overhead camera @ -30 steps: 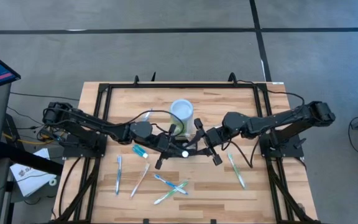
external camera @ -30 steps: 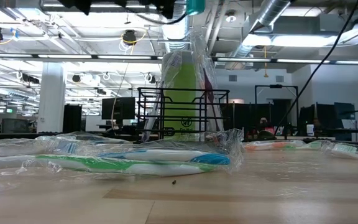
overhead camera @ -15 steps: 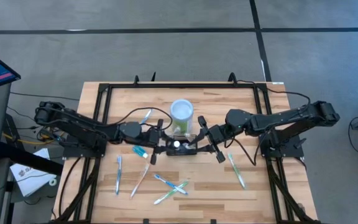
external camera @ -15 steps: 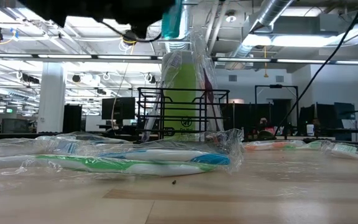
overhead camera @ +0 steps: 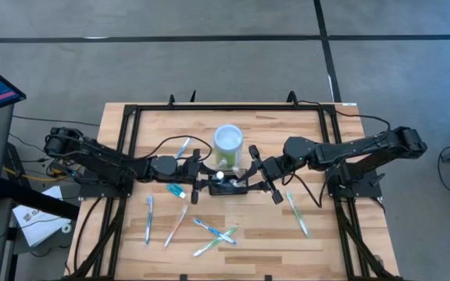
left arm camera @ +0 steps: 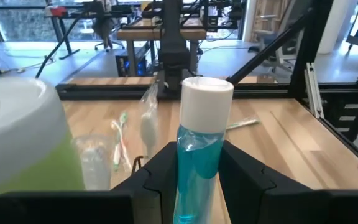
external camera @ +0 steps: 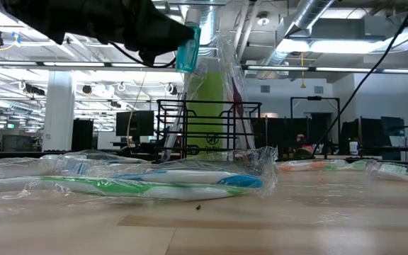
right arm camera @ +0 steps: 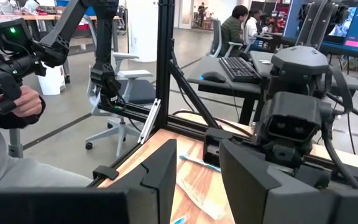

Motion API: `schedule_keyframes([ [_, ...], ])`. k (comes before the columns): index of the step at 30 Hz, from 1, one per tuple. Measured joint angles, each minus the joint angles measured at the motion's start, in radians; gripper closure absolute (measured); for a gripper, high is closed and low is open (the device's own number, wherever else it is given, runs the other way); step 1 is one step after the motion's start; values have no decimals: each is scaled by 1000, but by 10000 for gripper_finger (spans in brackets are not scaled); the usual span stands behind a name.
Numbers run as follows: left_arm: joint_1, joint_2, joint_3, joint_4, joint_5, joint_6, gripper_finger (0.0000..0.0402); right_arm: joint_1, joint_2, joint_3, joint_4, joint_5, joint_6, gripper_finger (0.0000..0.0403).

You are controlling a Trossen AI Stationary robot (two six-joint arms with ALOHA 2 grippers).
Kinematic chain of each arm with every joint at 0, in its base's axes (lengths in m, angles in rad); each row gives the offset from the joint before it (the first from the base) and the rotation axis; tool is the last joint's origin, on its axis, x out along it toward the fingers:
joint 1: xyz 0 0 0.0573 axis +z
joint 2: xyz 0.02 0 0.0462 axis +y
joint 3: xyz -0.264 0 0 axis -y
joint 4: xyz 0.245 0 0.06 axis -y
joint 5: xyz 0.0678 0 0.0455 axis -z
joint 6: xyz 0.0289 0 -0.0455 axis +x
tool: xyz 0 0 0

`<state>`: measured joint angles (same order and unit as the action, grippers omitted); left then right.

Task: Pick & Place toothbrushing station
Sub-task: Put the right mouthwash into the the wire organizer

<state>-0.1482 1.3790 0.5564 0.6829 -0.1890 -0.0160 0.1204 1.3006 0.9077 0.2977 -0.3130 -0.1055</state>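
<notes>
1 caddy (external camera: 207,131), 1 green cup (overhead camera: 228,141), 2 grippers: left (overhead camera: 201,176), right (overhead camera: 250,176).

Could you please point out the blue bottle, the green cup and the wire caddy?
blue bottle (left arm camera: 197,155), left wrist view, its blue body.
green cup (overhead camera: 228,139), high view, its white inside.
wire caddy (external camera: 207,103), low view, its top rail.

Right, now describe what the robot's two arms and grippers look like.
Both arms are dark, jointed, with black cables looping alongside. The left gripper and the right gripper each have two matte black, angular, flat-faced fingers. No markings show.
</notes>
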Motion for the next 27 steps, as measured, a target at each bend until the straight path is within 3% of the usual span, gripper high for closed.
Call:
schedule_keyframes([
  [8, 6, 119, 0, 128, -16, -19, 307, 0, 1, 0, 0, 0, -7, 291],
  [27, 59, 262, 5, 228, -45, -105, 307, -5, 1, 0, -10, 0, -10, 292],
])
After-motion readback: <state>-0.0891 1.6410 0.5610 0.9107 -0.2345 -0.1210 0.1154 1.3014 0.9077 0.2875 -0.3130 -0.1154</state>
